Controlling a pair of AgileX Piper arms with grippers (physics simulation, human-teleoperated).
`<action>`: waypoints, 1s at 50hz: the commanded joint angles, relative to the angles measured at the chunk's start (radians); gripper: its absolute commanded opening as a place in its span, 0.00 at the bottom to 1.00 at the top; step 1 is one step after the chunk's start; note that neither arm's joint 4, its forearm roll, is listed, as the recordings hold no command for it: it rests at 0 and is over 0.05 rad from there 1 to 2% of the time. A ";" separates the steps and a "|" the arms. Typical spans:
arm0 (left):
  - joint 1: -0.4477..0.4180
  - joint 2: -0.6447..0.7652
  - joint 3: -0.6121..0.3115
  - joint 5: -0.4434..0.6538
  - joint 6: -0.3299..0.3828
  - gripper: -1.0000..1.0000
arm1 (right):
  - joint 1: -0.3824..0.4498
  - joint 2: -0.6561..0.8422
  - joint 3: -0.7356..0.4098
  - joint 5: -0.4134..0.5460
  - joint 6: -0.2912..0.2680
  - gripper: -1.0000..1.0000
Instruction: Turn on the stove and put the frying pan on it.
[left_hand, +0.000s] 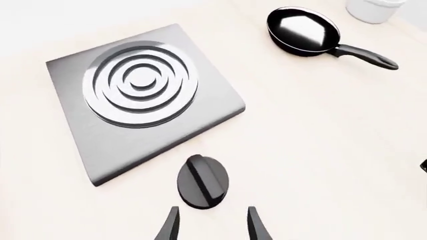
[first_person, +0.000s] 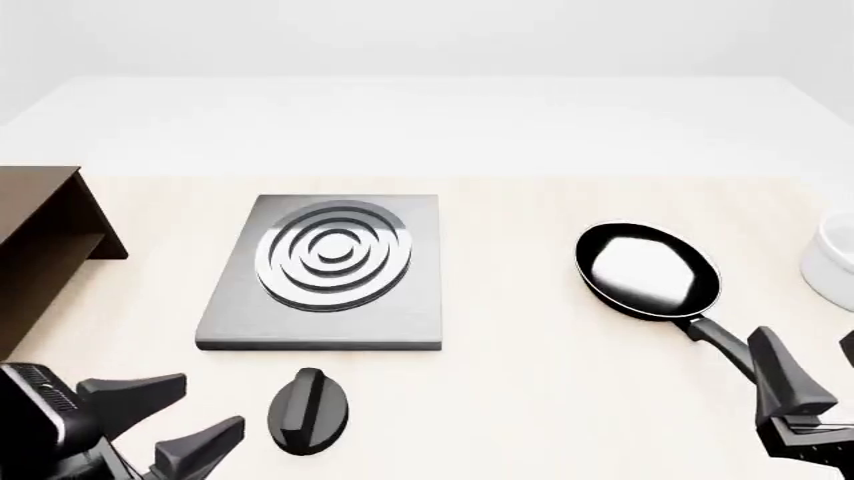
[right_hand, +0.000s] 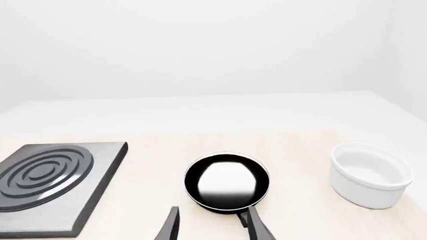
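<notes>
Two steps are both unstarted. Flat square grey metal stove (first_person: 324, 275) with its concentric ring burner sits mid-table with nothing on it; its separate black oval knob (first_person: 310, 410) lies on the table just in front of the stove's near edge, apart from it. Small round black frying pan (first_person: 647, 270) with glossy inside sits on the table right of the stove, well apart from it, long handle pointing toward the arms' side.

Left gripper (left_hand: 210, 227) has jaws spread, nothing between them, lined up just short of the knob and not touching it. Right gripper (right_hand: 212, 225) also has jaws spread, empty, close to the pan's handle; contact can't be told.

Step in hand, as a judgement: approach on both arms. Left arm's next move: advance until the fingers straddle the knob's raised ridge, close, then rotate. Right arm's: straddle the handle, close, lift, carry across onto the burner rings.

White round bowl (right_hand: 369, 175) stands right of the pan, brown wooden shelf (first_person: 47, 240) at far left; neither is involved.
</notes>
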 joint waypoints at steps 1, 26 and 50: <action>-0.039 0.088 0.039 -0.104 -0.002 1.00 | -0.005 0.003 0.000 -0.004 0.008 1.00; -0.092 0.373 0.100 -0.407 -0.008 1.00 | -0.003 0.032 0.001 -0.030 0.009 1.00; -0.130 0.540 0.132 -0.578 -0.030 1.00 | -0.002 0.012 0.000 -0.011 0.005 1.00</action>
